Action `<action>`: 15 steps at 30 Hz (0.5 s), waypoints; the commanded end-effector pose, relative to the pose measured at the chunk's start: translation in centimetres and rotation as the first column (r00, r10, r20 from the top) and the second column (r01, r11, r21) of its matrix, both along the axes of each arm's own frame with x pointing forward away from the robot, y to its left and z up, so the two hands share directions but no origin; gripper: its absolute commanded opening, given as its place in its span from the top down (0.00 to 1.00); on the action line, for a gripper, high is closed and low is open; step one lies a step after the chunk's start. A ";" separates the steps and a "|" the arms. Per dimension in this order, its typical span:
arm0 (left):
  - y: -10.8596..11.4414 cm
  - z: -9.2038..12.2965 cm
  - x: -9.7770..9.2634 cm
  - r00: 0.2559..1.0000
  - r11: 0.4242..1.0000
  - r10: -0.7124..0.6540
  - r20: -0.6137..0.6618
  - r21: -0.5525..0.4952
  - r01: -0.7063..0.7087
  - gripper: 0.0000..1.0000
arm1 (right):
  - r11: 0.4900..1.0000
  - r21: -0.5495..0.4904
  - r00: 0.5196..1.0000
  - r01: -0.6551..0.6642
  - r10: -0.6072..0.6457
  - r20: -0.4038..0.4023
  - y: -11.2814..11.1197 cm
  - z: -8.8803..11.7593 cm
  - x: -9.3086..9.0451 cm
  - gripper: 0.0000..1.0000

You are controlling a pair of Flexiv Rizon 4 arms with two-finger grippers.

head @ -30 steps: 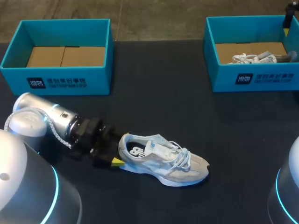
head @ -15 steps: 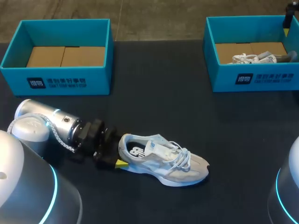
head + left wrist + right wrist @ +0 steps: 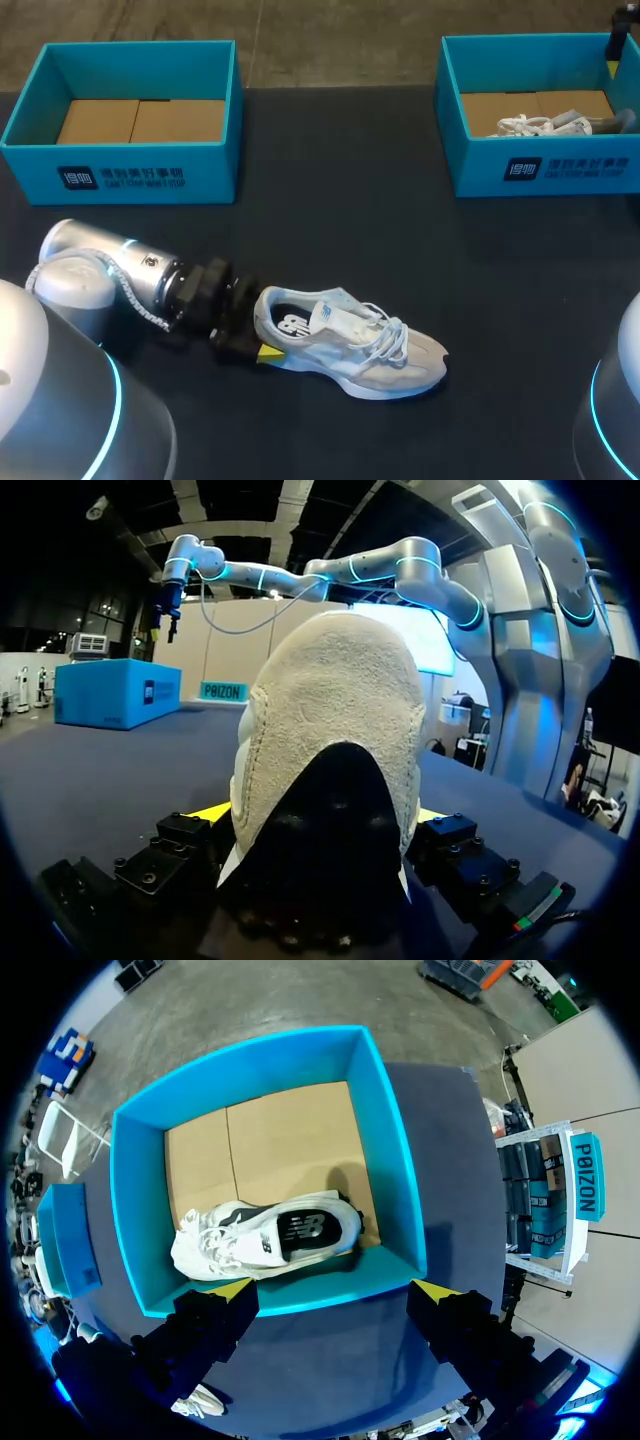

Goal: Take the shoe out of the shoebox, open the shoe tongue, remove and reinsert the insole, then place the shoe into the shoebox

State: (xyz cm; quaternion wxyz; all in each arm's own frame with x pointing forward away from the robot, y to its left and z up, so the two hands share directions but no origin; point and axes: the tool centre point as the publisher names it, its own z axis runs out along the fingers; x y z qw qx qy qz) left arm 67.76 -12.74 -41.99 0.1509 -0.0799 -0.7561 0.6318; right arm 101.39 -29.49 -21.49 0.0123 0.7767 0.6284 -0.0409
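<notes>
Beside the shoe [image 3: 330, 710], wrist view alone shows both left end effector [image 3: 320, 815] tips.

A dark table [image 3: 340, 200] spread wide, its top matte, plain and evenly lit. Its far edge ran straight across, and one corner of the table showed in the right wrist view.
</notes>
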 end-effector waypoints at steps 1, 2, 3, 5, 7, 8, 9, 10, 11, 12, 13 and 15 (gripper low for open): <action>-0.5 -0.1 0.0 1.000 1.000 -0.007 0.006 0.005 0.007 0.00 | 1.000 -0.002 1.000 0.001 -0.001 0.001 0.0 0.0 -0.1 0.00; -0.5 -0.1 0.0 1.000 1.000 -0.006 0.010 0.007 0.005 0.00 | 1.000 -0.002 1.000 0.001 -0.001 0.001 0.0 0.0 -0.1 0.00; -0.5 -0.1 -0.1 1.000 1.000 -0.006 0.011 0.007 0.006 0.00 | 1.000 -0.002 1.000 0.001 -0.001 0.001 0.0 0.0 -0.1 0.00; -0.5 0.1 -0.2 1.000 1.000 -0.013 0.022 0.008 0.013 0.00 | 1.000 -0.002 1.000 0.001 -0.001 0.001 0.0 0.0 -0.1 0.00; -0.6 0.1 -0.2 0.999 1.000 -0.018 0.027 0.011 0.018 0.00 | 1.000 -0.002 1.000 0.001 -0.001 0.001 0.0 0.0 -0.1 0.00; -0.6 0.1 -0.2 0.999 1.000 -0.018 0.032 0.014 0.017 0.00 | 1.000 -0.002 1.000 0.001 -0.001 0.001 0.0 0.0 -0.1 0.00; -0.6 0.1 -0.2 0.999 1.000 -0.016 0.034 0.015 0.016 0.00 | 1.000 -0.002 1.000 0.001 -0.001 0.001 0.0 0.0 -0.1 0.00; -0.6 0.1 -0.2 0.999 1.000 -0.016 0.034 0.016 0.015 0.00 | 1.000 -0.002 1.000 0.001 -0.001 0.001 0.0 0.0 -0.1 0.00; -0.5 0.1 -0.1 0.999 1.000 -0.014 0.034 0.015 0.014 0.00 | 1.000 -0.002 1.000 0.001 -0.001 0.001 0.0 0.0 -0.1 0.00; -0.5 0.1 -0.1 0.999 1.000 -0.013 0.035 0.015 0.012 0.00 | 1.000 -0.002 1.000 0.001 -0.001 0.001 0.0 0.0 -0.1 0.00; -0.5 0.1 0.0 0.999 1.000 -0.011 0.036 0.015 0.010 0.00 | 1.000 -0.002 1.000 0.001 -0.001 0.001 0.0 0.0 -0.1 0.00; -0.4 0.0 0.0 0.999 1.000 -0.007 0.043 0.017 0.006 0.00 | 1.000 -0.002 1.000 0.001 -0.001 0.001 0.0 0.0 -0.1 0.00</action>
